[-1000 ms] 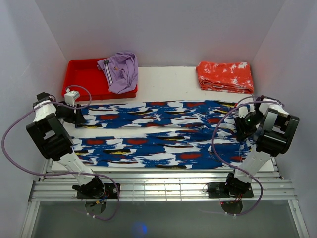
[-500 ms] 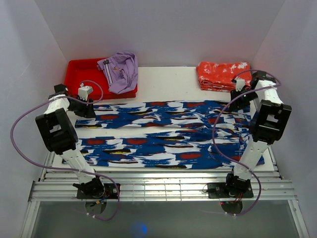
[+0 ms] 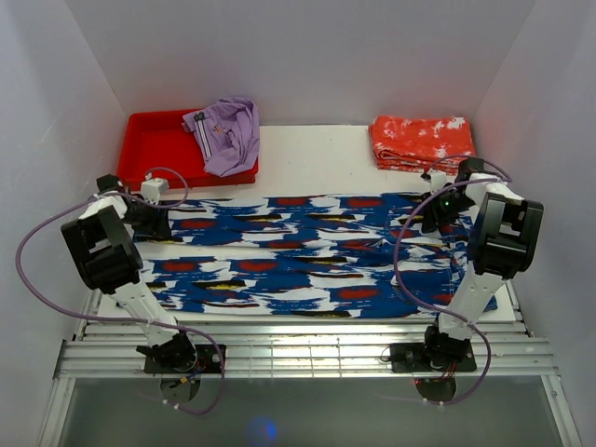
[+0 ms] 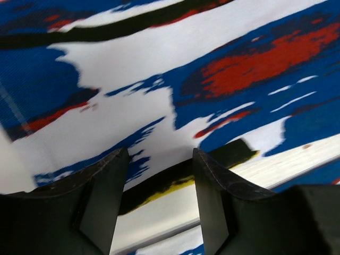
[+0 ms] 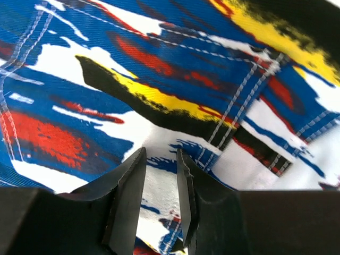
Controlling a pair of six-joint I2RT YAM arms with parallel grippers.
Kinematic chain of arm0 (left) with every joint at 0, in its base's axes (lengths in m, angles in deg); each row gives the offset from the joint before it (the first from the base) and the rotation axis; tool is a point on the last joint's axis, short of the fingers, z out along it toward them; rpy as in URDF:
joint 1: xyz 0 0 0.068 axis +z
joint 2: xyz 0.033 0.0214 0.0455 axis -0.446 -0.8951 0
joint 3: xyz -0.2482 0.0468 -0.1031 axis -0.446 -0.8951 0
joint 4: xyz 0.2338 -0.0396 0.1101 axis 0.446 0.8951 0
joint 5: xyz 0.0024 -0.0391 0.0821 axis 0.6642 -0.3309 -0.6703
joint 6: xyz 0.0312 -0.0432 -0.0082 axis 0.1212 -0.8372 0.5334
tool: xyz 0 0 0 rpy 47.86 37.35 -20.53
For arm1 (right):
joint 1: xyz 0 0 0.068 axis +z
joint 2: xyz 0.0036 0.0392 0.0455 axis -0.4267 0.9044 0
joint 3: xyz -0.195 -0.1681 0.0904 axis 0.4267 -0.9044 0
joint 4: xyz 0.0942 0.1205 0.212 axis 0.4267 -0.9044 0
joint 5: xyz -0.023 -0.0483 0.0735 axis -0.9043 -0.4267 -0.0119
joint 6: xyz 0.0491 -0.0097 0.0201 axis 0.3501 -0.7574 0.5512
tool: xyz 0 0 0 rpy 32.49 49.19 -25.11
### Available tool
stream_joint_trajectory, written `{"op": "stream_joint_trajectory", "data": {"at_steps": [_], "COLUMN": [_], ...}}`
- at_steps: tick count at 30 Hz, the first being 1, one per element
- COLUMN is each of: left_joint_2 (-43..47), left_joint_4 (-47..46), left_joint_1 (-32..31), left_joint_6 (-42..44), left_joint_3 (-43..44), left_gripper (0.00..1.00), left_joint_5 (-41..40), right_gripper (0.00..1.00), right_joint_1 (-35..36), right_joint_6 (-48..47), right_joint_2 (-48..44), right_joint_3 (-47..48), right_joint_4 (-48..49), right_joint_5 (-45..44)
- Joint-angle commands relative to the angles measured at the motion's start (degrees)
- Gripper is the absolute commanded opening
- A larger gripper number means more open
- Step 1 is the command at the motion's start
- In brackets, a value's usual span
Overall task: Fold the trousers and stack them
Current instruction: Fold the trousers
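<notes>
The trousers (image 3: 298, 251), in a blue, white and black print with red patches, lie spread flat across the table with both legs running left to right. My left gripper (image 3: 149, 222) is low over the left end of the far leg. Its fingers stand well apart, with the hem of the trousers (image 4: 239, 74) lying under the left gripper (image 4: 160, 154). My right gripper (image 3: 436, 214) is at the far right corner by the waist. In the right wrist view the right gripper (image 5: 161, 154) has its jaws narrowly apart over the stitched fabric of the trousers (image 5: 159, 64).
A red tray (image 3: 154, 140) at the back left holds a lilac garment (image 3: 228, 130). A folded orange-red garment (image 3: 421, 142) lies at the back right. White walls close in on three sides, and metal rails run along the near edge.
Both arms reached toward the back of the table, then came back down onto the far edge of the trousers. The far leg now lies a little straighter.
</notes>
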Motion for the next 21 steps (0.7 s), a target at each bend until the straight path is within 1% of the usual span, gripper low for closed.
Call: {"op": "stream_joint_trajectory", "data": {"at_steps": [1,3,4,5,6,7,8,9,10,11,12,14,15,17,18,20,21], "left_joint_2": [-4.8,-5.07,-5.07,-4.89,-4.98,-4.98,-4.54,-4.28,-3.75,-2.71,-2.43,-2.34,-3.39,-5.06,-7.07,-8.93,-10.24], "left_joint_4": [1.95,3.08,3.96,6.93,9.83,12.29,17.45,20.2,21.71,23.55,24.09,24.53,24.97,25.33,25.24,25.41,25.5], "left_joint_1": [6.79,7.51,7.42,7.25,6.98,6.63,5.67,5.23,4.7,3.91,3.47,2.59,2.24,1.97,1.97,1.97,1.97], "left_joint_6": [3.18,3.8,4.15,4.5,5.46,6.25,7.04,10.36,11.26,11.79,12.58,12.76,13.11,14.35,14.26,13.56,13.29], "left_joint_3": [-0.39,1.45,3.73,5.23,7.07,8.92,12.5,14.28,15.86,17.27,20.24,23.07,26.04,28.87,30.45,34.15,35.03], "left_gripper": [0.64,0.65,0.65,0.66,0.67,0.69,0.7,0.71,0.71,0.73,0.74,0.77,0.77,0.77,0.77,0.76,0.75], "left_joint_5": [-12.7,-10.25,-8.94,-7.18,-1.34,1.33,3.8,6.43,9.76,10.93,11.9,12.44,12.26,11.82,11.56,11.21,11.47], "right_gripper": [0.38,0.4,0.41,0.42,0.43,0.44,0.45,0.48,0.5,0.52,0.57,0.63,0.65,0.66,0.68,0.68,0.67], "right_joint_1": [-1.88,-1.8,-1.71,-1.62,-1.53,-1.53,-1.53,-1.44,-1.53,-1.62,-1.53,-1.62,-1.53,-1.44,-1.44,-1.36,-1.44], "right_joint_6": [-4.65,-5.53,-5.71,-5.97,-6.41,-7.02,-7.38,-7.73,-8.25,-9.22,-10.1,-12.38,-14.57,-17.39,-20.36,-23.97,-28.17], "right_joint_2": [0.98,0.8,0.8,0.72,0.54,0.19,-0.51,-0.69,-0.78,-0.52,-0.17,1.75,2.73,6.31,7.47,10.19,10.73], "right_joint_3": [-4.06,-3.1,-0.84,0.84,2.77,4.79,8.99,11.55,14.19,16.65,21.64,26.06,30.0,33.97,37.04,38.65,38.74], "right_joint_4": [2.87,0.51,-1.33,-3.35,-7.81,-9.68,-11.35,-13.2,-16.26,-17.42,-18.39,-20.42,-20.94,-22.96,-23.58,-24.03,-23.42], "right_joint_5": [-14.36,-11.74,-9.46,-5.44,-3.31,-1.29,-0.14,2.31,2.86,3.04,2.78,1.82,0.33,-0.47,-1.08,-1.61,-2.49]}}
